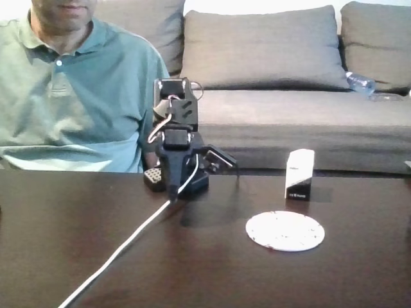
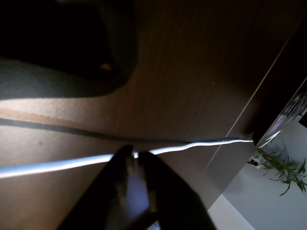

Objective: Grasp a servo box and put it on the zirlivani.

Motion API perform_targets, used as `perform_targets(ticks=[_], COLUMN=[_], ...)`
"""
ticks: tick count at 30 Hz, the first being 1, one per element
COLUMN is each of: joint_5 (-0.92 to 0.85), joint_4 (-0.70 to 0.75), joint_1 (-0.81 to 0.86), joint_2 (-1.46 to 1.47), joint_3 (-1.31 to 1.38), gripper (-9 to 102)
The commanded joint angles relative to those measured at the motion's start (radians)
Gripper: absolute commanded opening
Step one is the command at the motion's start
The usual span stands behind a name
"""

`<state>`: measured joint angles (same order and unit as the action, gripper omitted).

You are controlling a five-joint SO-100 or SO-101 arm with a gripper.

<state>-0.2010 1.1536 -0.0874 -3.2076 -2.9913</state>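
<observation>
On the dark table (image 1: 64,244), servo box (image 1: 299,174) stood upright at one o'clock of the zirlivani (image 1: 285,231), apart, gripper (image 2: 135,155) folded low, fingertips together, empty.

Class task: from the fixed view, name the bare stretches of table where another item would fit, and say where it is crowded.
Bare: the table right of the zirlivani, and left of the white cable. Crowded: around the arm's base, and the narrow strip between the disc and the servo box.

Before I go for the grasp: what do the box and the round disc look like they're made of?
The servo box looks like matte printed cardboard: crisp folded edges, white top, black band with small lettering. The zirlivani looks like a rigid white disc with dark speckles, maybe stone or ceramic, possibly plastic; it is thin and flat, and its finish isn't clear from this view.
</observation>
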Motion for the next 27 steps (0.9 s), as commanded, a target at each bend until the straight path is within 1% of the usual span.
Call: perform_targets(ticks=[1,22,24,27], joint_5=[0.002,0.005,0.005,0.005], joint_4=[-0.012,-0.015,-0.015,0.009], joint_1=[-0.006,0.009,0.005,0.002], joint_2=[-0.003,-0.003,0.006,0.014], joint_3=[0.005,0.018,0.066,0.216], gripper=[0,1,1,1])
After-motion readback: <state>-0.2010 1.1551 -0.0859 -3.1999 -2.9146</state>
